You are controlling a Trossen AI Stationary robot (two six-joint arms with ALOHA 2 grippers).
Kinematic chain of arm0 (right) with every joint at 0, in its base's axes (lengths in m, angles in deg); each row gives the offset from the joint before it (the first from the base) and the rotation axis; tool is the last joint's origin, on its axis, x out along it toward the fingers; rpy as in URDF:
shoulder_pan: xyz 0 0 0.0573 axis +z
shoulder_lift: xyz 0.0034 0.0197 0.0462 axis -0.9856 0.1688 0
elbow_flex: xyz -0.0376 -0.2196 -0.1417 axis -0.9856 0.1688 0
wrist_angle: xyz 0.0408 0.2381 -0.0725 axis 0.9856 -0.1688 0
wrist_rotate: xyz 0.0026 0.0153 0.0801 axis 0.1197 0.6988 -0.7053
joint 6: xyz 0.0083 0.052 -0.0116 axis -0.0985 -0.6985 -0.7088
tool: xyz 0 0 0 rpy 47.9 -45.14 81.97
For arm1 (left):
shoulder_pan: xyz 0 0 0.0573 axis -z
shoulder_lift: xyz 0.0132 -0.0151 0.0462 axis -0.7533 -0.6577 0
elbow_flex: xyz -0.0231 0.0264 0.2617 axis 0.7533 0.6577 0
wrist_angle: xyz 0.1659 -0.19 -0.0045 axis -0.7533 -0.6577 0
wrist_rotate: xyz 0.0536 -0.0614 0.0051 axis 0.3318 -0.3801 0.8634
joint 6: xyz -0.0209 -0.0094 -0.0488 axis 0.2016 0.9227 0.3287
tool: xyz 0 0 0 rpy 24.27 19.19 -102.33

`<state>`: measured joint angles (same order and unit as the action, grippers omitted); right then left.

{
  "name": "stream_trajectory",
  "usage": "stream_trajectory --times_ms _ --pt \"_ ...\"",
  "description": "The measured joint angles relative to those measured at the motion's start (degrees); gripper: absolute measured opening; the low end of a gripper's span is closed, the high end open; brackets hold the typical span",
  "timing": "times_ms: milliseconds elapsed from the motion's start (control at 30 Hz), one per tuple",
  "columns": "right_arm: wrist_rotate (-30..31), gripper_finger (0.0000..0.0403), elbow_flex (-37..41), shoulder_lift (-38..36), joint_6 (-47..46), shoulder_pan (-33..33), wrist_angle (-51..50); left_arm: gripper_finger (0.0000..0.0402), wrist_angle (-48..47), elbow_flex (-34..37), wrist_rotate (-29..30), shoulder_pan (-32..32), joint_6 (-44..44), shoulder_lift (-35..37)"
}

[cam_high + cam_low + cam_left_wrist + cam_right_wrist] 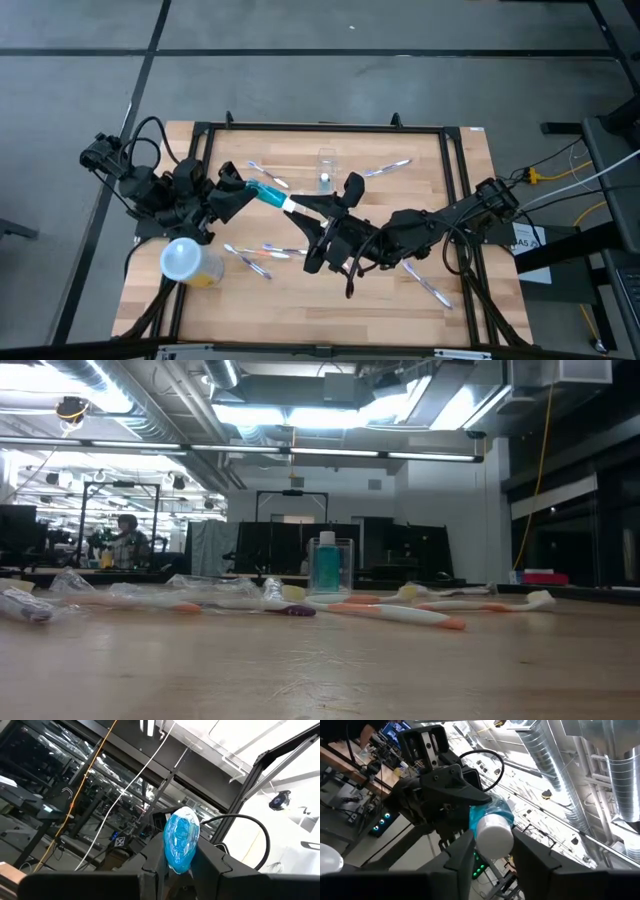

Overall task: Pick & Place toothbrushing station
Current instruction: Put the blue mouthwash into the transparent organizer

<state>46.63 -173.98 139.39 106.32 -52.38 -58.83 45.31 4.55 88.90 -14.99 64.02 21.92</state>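
The clear cup-like holder (326, 166) stands upright on the table's far middle, with a small blue bottle inside; it also shows in the low view (330, 565). No gripper touches it. My left gripper (245, 191) and my right gripper (300, 208) are both shut on one blue see-through tube (268, 195) with a white cap, held above the table nearer than the holder. Neither gripper shows in the low view. My left gripper pinches the tube's blue crimped end (181, 851) between its two fingers, coming from the table's left. The tube is lifted clear of the table and lies roughly level between the two grippers. My right gripper pinches the tube's white cap end (493, 839) between its two fingers, coming from the table's right, fingers along the tube. The blue body (490, 815) reaches on toward the left gripper. The tube is clear of the table.
A yellow tub with a pale round lid (186, 261) stands at the near left. Several toothbrushes lie scattered on the wood, among them one near the holder (388, 168), two near the middle (262, 254) and one at the near right (428, 285). A black frame (320, 127) borders the table.
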Motion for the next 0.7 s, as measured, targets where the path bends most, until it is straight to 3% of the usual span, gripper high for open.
stream_trajectory --times_ms 700 --pt "-1.5 0.0108 0.0 0.0 -1.3 -0.5 0.7 0.0066 0.1 0.0 1.0 -0.3 -0.5 0.1"
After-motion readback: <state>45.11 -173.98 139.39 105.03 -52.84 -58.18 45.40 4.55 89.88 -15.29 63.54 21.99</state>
